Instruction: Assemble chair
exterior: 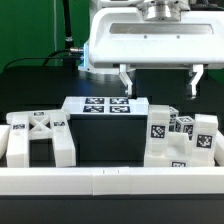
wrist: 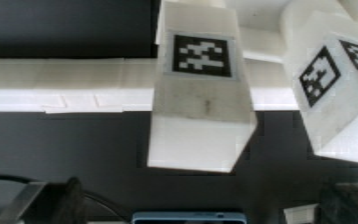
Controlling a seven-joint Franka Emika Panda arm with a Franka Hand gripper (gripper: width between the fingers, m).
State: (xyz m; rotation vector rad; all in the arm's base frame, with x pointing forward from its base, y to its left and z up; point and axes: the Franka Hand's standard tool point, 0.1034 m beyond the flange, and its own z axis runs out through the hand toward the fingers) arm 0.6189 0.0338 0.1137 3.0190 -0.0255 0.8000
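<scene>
While my gripper (exterior: 160, 82) hangs near the marker board (exterior: 100, 105), jaws wide and empty, I see the X-ribbed panel (exterior: 38, 135) and tagged blocks (exterior: 182, 140) just beside that board

Arm above gripper (exterior: 161, 88) cut off by exterior view's top edge. Chair parts (exterior: 182, 138) at exterior view's right overlap; we cannot count them, and their tags are too small to read. Front rail (exterior: 110, 182) hides their bases. Wrist view soft throughout: we see tagged block (wrist: 202, 95) and second block (wrist: 341, 85), both cut by picture edge, contact between them unclear. Fingers (wrist: 55, 200) dark, blurred, cut off.
</scene>
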